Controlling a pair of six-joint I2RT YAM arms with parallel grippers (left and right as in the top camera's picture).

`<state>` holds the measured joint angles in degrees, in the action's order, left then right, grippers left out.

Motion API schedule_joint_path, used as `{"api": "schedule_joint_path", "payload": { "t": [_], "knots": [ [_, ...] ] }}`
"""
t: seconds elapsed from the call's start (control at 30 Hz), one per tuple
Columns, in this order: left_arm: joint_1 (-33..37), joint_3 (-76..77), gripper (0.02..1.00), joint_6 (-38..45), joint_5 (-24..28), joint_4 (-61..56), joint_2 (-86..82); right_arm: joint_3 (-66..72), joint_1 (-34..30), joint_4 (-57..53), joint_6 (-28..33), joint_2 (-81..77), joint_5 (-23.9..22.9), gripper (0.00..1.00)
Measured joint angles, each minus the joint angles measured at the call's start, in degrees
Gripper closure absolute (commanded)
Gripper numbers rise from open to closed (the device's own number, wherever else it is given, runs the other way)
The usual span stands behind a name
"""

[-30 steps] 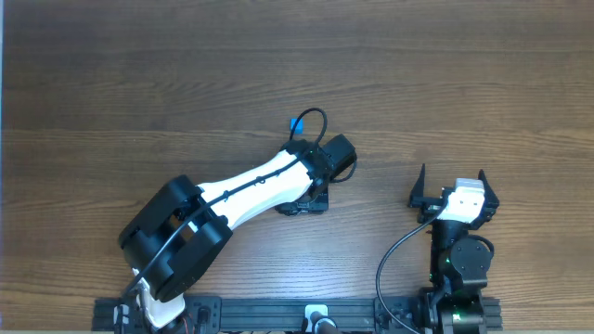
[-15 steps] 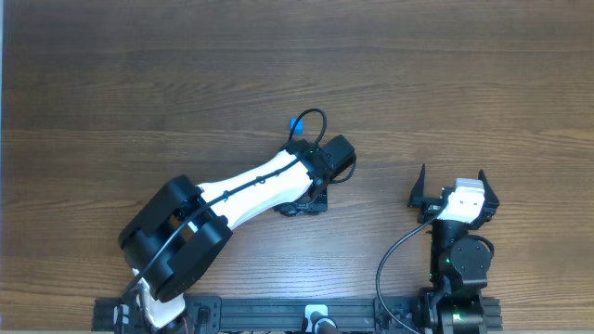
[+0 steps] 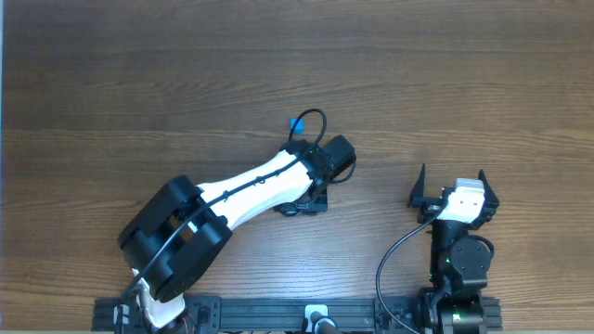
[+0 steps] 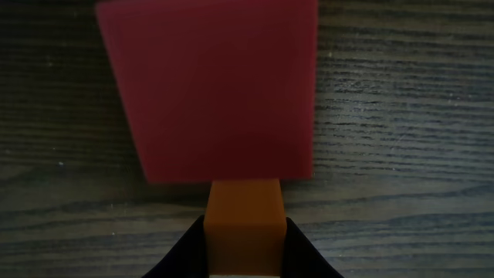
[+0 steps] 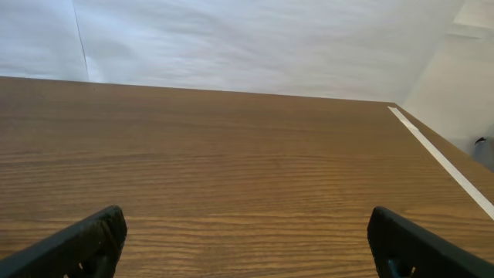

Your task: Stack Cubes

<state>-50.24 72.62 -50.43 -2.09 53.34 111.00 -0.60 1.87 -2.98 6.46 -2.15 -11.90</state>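
Left gripper [image 4: 245, 235] pinches the orange cube [image 4: 244, 220]. The red cube [image 4: 216, 85] sits directly ahead of its fingertips. Right gripper [image 3: 449, 178] is spread above the wooden table [image 5: 231, 154].

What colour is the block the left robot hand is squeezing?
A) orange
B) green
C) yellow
A: in the left wrist view, the left gripper has its two fingers shut on an orange cube.
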Motion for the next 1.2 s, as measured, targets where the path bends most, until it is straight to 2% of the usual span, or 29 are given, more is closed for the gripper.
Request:
{"api": "schedule_joint_path", "payload": {
  "t": [0.3,0.43,0.7,1.2],
  "knots": [
    [0.31,-0.42,0.978,-0.33,-0.07,-1.33,-8.13,0.0,0.0,0.0,0.02,0.0,-0.02,0.007],
    [2.01,2.16,0.978,-0.55,-0.28,2.01,-11.47,0.0,0.0,0.0,0.02,0.0,0.0,0.007],
    [5.38,10.95,0.976,-0.59,-1.55,6.51,-11.13,0.0,0.0,0.0,0.0,0.0,-0.02,0.007],
    [6.73,11.28,0.978,-0.57,-1.29,6.91,-4.37,0.0,0.0,0.0,0.0,0.0,-0.02,0.007]
  ]
}}
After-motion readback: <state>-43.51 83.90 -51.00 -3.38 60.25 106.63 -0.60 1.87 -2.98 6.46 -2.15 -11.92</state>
